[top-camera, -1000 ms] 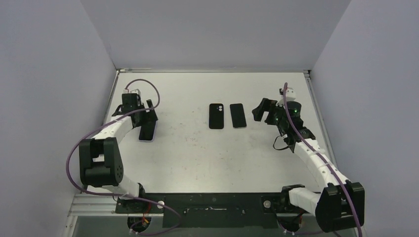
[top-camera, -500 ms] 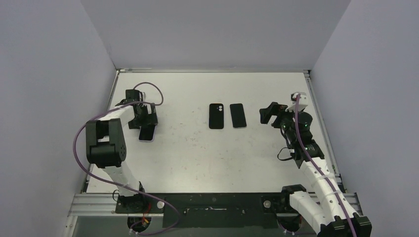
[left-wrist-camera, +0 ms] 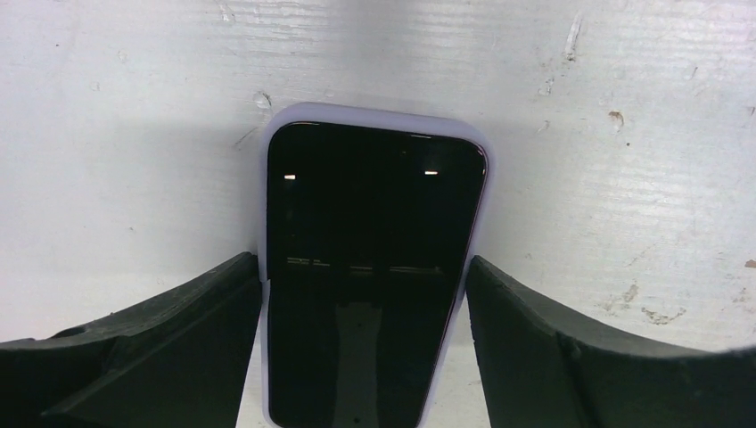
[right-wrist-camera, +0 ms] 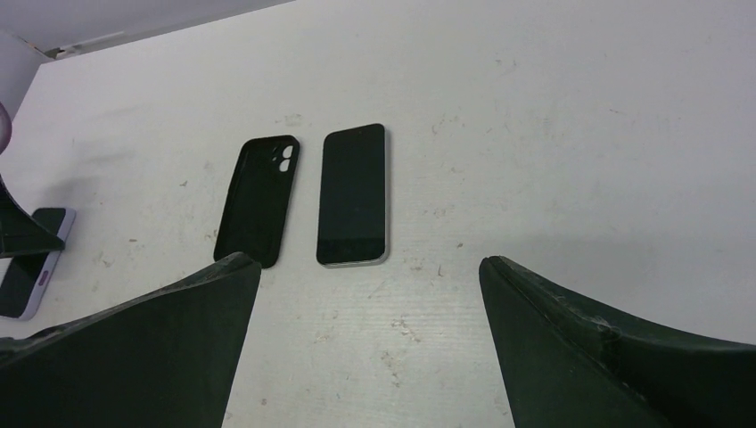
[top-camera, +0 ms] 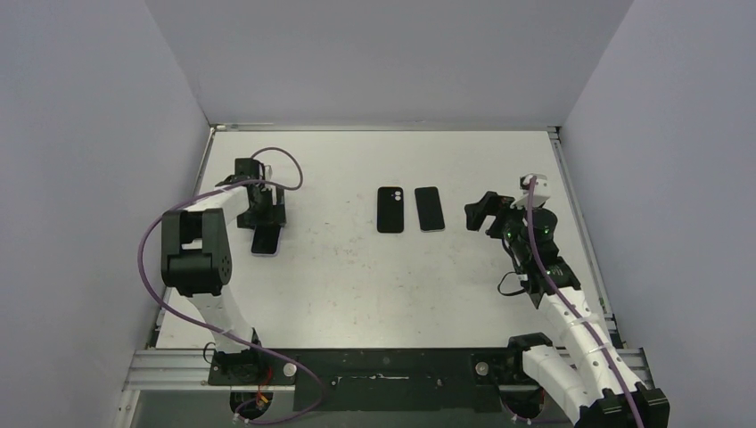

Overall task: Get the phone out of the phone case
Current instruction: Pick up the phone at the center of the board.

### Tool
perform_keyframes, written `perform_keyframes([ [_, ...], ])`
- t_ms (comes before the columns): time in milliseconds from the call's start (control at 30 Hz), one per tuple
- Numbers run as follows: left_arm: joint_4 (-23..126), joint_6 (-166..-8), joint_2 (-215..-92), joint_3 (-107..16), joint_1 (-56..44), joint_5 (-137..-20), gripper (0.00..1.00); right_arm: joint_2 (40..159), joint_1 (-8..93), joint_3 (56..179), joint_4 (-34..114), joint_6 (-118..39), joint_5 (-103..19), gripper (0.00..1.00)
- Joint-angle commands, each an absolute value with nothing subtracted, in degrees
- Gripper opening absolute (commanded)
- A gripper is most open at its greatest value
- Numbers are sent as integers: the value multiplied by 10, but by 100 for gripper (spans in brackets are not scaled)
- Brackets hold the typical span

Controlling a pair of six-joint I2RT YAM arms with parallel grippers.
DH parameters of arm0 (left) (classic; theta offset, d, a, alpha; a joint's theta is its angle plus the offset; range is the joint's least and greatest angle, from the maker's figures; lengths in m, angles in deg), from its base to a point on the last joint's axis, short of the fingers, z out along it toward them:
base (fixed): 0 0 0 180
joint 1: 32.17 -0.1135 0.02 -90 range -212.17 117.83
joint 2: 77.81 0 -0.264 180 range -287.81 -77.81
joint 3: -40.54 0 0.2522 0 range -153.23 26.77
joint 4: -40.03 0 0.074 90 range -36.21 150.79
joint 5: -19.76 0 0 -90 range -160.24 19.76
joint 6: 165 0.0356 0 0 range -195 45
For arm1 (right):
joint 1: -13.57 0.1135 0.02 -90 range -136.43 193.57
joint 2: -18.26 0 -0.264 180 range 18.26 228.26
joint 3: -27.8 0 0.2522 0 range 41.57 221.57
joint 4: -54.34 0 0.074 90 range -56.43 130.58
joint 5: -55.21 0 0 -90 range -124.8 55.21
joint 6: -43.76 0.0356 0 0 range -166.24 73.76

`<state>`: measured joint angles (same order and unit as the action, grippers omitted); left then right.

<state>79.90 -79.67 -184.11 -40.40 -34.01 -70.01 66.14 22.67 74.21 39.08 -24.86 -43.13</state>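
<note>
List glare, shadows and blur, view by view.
Left wrist: the phone screen shows two small glints and a dim reflection lower down. Right wrist: soft shadow on the table ahead of the fingers. Top external: even light, sharp.

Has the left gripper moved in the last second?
Yes. Against the unmoved cased phone, the left gripper has moved little sideways; it has come down around the phone and is closing.
</note>
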Motion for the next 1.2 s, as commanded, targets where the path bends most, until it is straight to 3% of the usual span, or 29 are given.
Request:
perform_keyframes([
  [0, 825, -803, -1853, -370, -318, -710, 70, 658, 232, 734, 430, -198, -443, 100],
  [167, 819, -836, -1821, -331, -286, -736, 48, 658, 233, 735, 423, -209, -465, 100],
  [267, 796, -874, -1796, -298, -274, -776, 41, 654, 233, 714, 453, -193, -483, 100],
  [500, 714, -1004, -1735, -215, -241, -837, 35, 682, 254, 689, 529, -219, -640, 100],
  [867, 563, -1169, -1684, -121, -180, -907, 20, 829, 440, 745, 553, -225, -577, 100],
  [1167, 455, -1262, -1665, -65, -148, -936, 14, 988, 537, 799, 621, -173, -570, 100],
])
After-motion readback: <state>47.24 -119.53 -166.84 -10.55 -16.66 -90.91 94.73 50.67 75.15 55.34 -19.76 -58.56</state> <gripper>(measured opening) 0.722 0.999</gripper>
